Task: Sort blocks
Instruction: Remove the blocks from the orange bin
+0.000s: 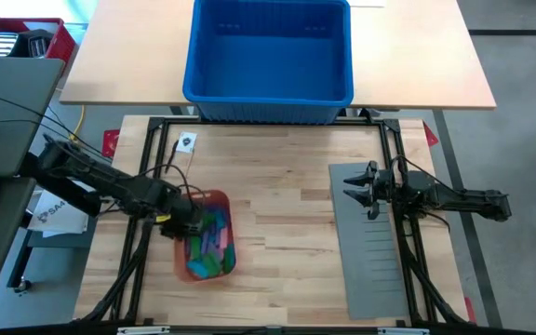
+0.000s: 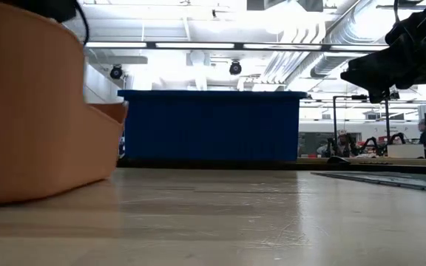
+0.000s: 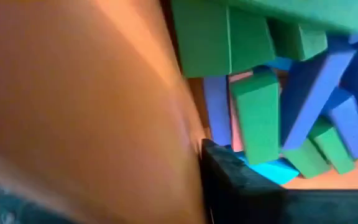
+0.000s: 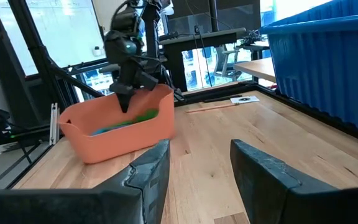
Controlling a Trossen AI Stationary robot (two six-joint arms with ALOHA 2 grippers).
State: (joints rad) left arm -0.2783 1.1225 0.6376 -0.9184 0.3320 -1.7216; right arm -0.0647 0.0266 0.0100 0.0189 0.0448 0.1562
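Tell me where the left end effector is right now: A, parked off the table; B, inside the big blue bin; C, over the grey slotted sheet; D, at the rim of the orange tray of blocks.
D: the high view shows the left end effector at the rim of the orange tray that holds the blocks, and the right wrist view shows it reaching down there too.

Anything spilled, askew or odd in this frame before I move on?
Nothing is spilled: the blocks sit jumbled inside the orange tray. The left gripper is shut at the tray's rim. The right gripper hovers open over the grey divider sheet.
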